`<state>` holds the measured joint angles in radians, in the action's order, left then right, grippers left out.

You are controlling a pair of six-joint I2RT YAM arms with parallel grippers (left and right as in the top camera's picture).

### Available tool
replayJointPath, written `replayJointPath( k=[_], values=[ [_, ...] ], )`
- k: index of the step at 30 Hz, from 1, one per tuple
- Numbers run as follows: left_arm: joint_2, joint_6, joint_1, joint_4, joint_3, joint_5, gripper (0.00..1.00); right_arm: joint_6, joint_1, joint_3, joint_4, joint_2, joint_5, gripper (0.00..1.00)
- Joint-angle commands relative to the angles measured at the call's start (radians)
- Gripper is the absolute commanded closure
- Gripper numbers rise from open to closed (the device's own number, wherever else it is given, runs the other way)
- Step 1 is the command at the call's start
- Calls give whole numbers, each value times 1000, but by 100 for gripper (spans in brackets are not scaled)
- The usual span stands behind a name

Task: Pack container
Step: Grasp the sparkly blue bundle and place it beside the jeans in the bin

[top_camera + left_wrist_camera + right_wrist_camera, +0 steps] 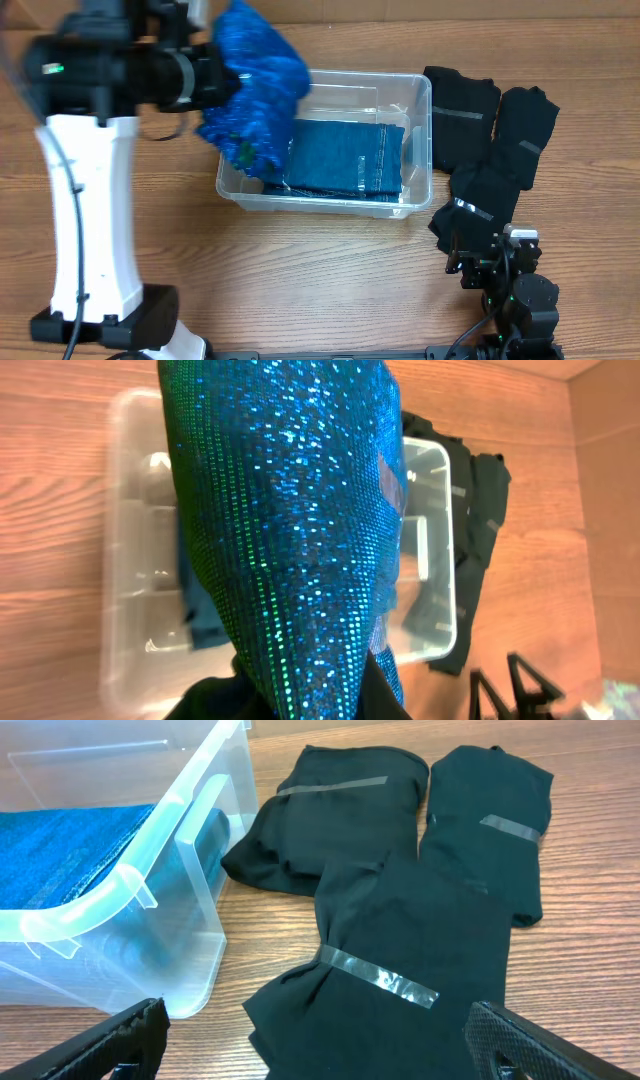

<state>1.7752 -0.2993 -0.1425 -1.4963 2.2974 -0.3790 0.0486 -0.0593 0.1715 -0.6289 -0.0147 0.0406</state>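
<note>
The table point(300, 280) is a warm wood-grain top, bare apart from the work things. A plain brown board point(420, 10) runs along its far edge; it may be cardboard, but the view is too thin to say.

The container point(320, 205) sits near the middle of the table with its long side toward the arm bases. A folded blue cloth point(345, 155) lies flat on its floor, toward the right end.

The left gripper point(300, 698) is clamped on a sequin cloth point(290, 510). The shiny blue fabric runs out between its dark fingers point(225, 700) and hangs over the container's left end. From overhead the sequin cloth point(255, 75) covers that corner of the bin, its lower edge about at the rim.

Three black garments point(490, 130), each banded with a strip of tape, lie on the table just right of the container. The nearest one is close to its wall but apart from it.

The right gripper point(315, 1020) hovers low over the nearest black bundle point(400, 970). Its fingers are spread wide and hold nothing, with the container's rim point(130, 880) off to its left.
</note>
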Motion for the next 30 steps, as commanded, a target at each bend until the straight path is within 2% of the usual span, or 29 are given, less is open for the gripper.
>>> replayJointPath(
  k=[1, 4, 8, 12, 19, 20, 21, 22, 23, 24, 26, 30],
  values=[
    [38, -205, -139, 76, -42, 194, 96, 0, 3, -17, 0, 11, 1, 0],
    [69, -280, -210, 139, -95, 289, 96, 0, 3, -17, 0, 11, 1, 0],
    [114, -356, -232, 175, -163, 311, 96, 0, 3, -17, 0, 11, 1, 0],
    [166, -359, -231, 221, -220, 300, 96, 0, 3, -17, 0, 11, 1, 0],
    [219, -289, -229, 198, -228, 312, 95, 0, 3, -17, 0, 11, 1, 0],
    [219, -278, -227, 187, -228, 313, 83, 0, 3, -17, 0, 11, 1, 0],
    [219, -267, -224, 167, -228, 313, 63, 0, 3, -17, 0, 11, 1, 0],
    [219, -265, -221, 143, -228, 313, 48, 0, 3, -17, 0, 11, 1, 0],
    [219, -264, -218, 121, -228, 313, 43, 0, 3, -17, 0, 11, 1, 0],
    [219, -263, -212, 85, -227, 322, 39, 0, 3, -17, 0, 11, 1, 0],
    [211, -261, -193, 0, -225, 386, 39, 0, 3, -17, 0, 11, 1, 0],
    [175, -250, -156, -59, -225, 458, 37, 0, 3, -17, 0, 11, 1, 0]
  ],
)
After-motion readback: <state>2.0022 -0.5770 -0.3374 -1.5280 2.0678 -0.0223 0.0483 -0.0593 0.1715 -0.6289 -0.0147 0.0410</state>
